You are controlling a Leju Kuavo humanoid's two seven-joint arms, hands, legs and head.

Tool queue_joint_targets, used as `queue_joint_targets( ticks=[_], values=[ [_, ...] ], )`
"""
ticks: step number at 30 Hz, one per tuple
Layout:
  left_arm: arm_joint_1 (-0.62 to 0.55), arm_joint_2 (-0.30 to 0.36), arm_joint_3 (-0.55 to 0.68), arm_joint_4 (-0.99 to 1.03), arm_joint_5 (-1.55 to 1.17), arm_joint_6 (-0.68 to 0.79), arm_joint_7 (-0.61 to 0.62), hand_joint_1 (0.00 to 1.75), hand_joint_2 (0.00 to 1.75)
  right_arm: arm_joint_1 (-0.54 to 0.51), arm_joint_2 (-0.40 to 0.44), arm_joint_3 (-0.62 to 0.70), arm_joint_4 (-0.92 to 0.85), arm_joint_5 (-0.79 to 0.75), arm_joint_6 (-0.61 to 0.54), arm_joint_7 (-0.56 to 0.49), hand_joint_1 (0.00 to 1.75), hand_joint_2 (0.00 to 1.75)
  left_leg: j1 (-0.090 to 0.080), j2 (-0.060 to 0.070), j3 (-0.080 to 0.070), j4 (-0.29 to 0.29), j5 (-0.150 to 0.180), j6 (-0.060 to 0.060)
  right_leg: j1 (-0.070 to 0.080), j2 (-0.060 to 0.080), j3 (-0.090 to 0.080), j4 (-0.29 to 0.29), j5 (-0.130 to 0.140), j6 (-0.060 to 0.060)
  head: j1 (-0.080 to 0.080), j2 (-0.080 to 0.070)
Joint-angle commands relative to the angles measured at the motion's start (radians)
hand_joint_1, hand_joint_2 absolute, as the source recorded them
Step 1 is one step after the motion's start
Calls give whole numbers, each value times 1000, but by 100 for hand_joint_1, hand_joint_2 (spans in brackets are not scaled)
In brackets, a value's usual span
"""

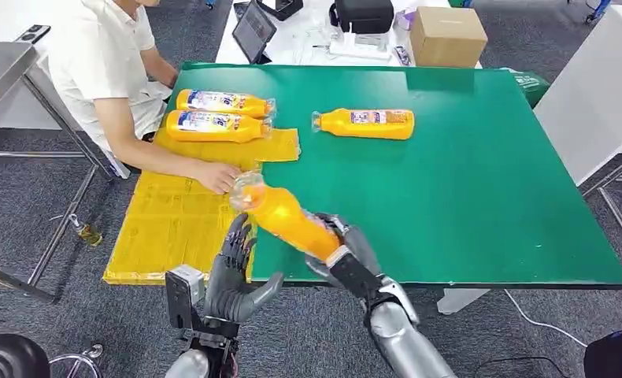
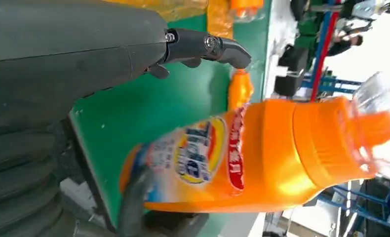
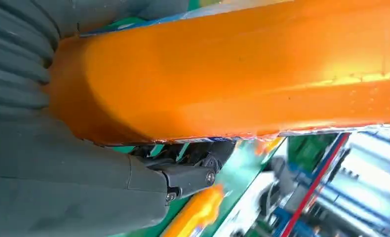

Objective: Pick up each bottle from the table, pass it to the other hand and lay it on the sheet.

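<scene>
The left robot hand [image 1: 233, 272] is raised at the near edge of the counter [image 1: 465, 197], palm up and turned toward the right, its dark fingers [image 1: 238, 240] spread upward and thumb stuck out to the side; it holds nothing. Just beside it, the right robot hand [image 1: 343, 248] grips the base end of an orange bottle [image 1: 284, 214], fingers wrapped round the body. The right arm comes in from below, its forearm slanting up and to the left. The bottle tilts up and leftward, its clear-capped neck pointing toward the yellow sheet [image 1: 174, 220], raised off the green surface and close above the left fingertips; whether they touch cannot be told. In the left wrist view the bottle [image 2: 252, 153] hangs just beyond an outstretched finger [image 2: 208, 45], label facing the camera.

Two more bottles [image 1: 217, 114] lie side by side on the far part of the sheet. A fourth bottle [image 1: 364, 124] lies on its side on the bare counter, well apart. A seated person's hand [image 1: 216, 175] rests on the sheet near the held bottle's cap.
</scene>
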Motion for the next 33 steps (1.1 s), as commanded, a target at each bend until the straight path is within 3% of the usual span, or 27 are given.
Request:
queue_joint_targets(
  ticks=[1,8,11,16,23,24,25,26,27,28,29,30,33],
  values=[
    [-58,13,-48,37,-3,6,-5,0,175,-94,39,139,216,16,-33,9,175,175,0,2,3,-1,-1,1,0,1,3,-1,0,-2,0,0],
    [-81,-5,-31,65,74,7,30,0,175,-104,65,235,244,115,-123,-30,175,175,0,1,2,-1,-1,1,0,0,2,-1,0,-2,0,0],
    [-84,-13,-15,82,210,-34,120,0,175,-114,68,295,246,178,-196,-33,175,175,0,1,5,-1,-1,2,1,0,4,-1,-1,-3,0,0],
    [-100,1,-12,97,270,-34,118,0,175,-130,69,341,262,215,-274,-31,175,175,-1,0,5,-1,-1,2,0,-1,4,-1,-1,-3,0,0],
    [-108,0,0,35,337,-54,86,0,175,-131,75,381,269,158,-249,-51,175,175,0,0,2,0,-1,1,1,-1,2,0,-1,-2,0,0],
    [-105,-1,0,16,340,-65,69,61,175,-134,75,388,279,154,-249,-51,169,175,0,0,4,-1,-1,2,1,-1,4,0,-1,-3,0,0],
    [-100,-2,1,-5,341,-70,59,120,175,-133,77,390,287,143,-248,-54,162,175,0,0,2,0,-1,2,0,-2,2,0,-1,-2,0,0],
    [-96,-3,1,-22,340,-71,54,173,175,-131,76,390,292,138,-242,-53,138,175,0,0,1,0,-1,1,1,-1,1,0,-1,-2,0,0],
    [-88,-7,6,-49,328,-73,25,175,175,-130,76,391,303,127,-235,-57,58,175,0,0,3,0,-1,2,1,-2,4,0,-2,-3,0,0],
    [-87,-7,6,-58,328,-73,25,175,175,-128,76,391,307,126,-238,-61,58,175,0,0,5,-1,-2,3,1,-3,5,-1,-2,-4,0,0],
    [-83,-8,8,-66,322,-69,17,175,175,-126,77,390,311,121,-237,-63,16,175,0,0,2,0,-1,1,1,-1,2,-1,-1,-2,0,0],
    [-83,-16,14,-80,298,-53,-17,175,175,-126,84,383,321,101,-208,-54,0,175,0,-1,3,-1,-1,2,1,-2,3,-1,-2,-2,0,0],
    [-85,-17,14,-84,298,-53,-17,175,175,-124,85,383,321,100,-208,-53,0,175,0,-2,6,-1,-2,3,1,-4,6,-1,-3,-4,0,0]
  ],
)
